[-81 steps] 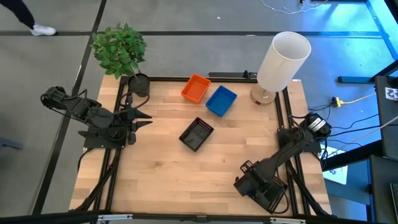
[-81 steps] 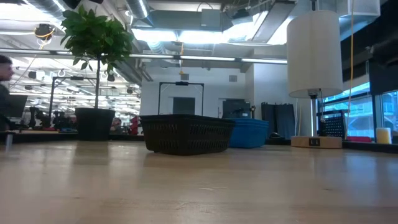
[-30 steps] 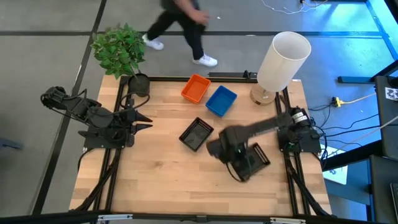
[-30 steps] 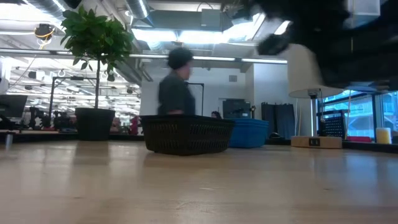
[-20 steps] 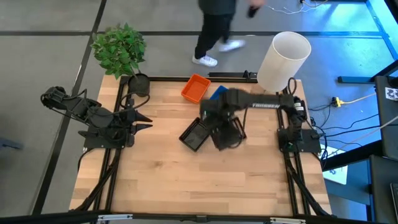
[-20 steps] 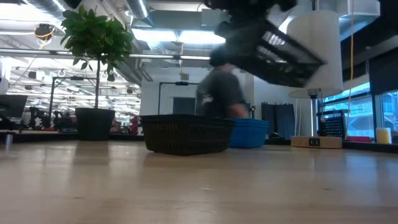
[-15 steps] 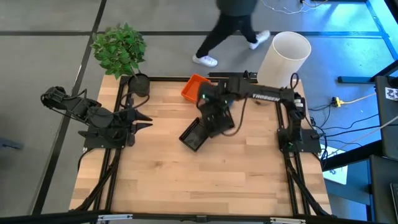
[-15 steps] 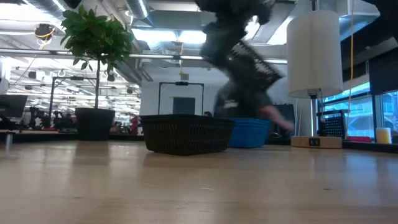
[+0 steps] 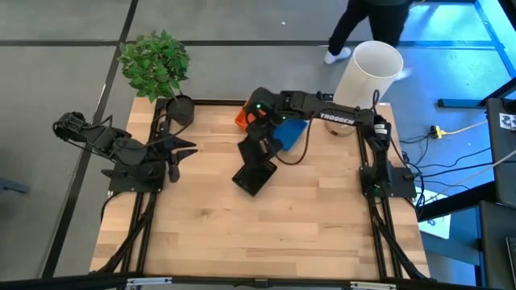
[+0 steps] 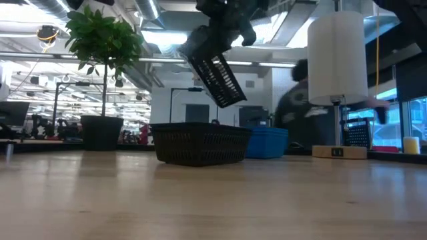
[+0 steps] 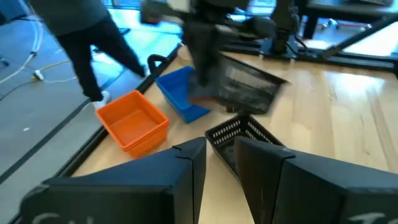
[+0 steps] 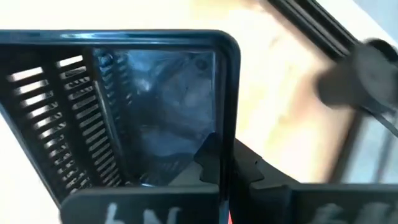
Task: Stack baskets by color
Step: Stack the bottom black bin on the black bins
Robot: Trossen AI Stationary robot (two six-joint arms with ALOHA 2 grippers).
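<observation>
My right gripper reaches over the middle of the table's far half, shut on a black basket that hangs tilted in the air. Below it a second black basket rests on its bottom on the table. An orange basket and a blue basket sit on the table behind these, toward the far edge; my right arm covers parts of both in the high view. My left gripper waits at the table's left edge, open, pointing toward the baskets. My right gripper pinches one side wall of the black basket at its rim, one finger inside the basket and one outside. The fingers come from above, slanting down. The basket is lifted clear and hangs steeply tilted below the gripper, over the black basket on the table.
A tall white cylinder on a wooden base stands at the far right corner. A green potted plant stands at the far left corner. A person walks behind the far edge. The table's near half is bare wood.
My right gripper has swung with the black basket from the table's near right toward the far edge and the left, rising and turning. It now holds the basket tilted over the other black basket. My left gripper has turned at the wrist. A person has walked rightward behind the table.
</observation>
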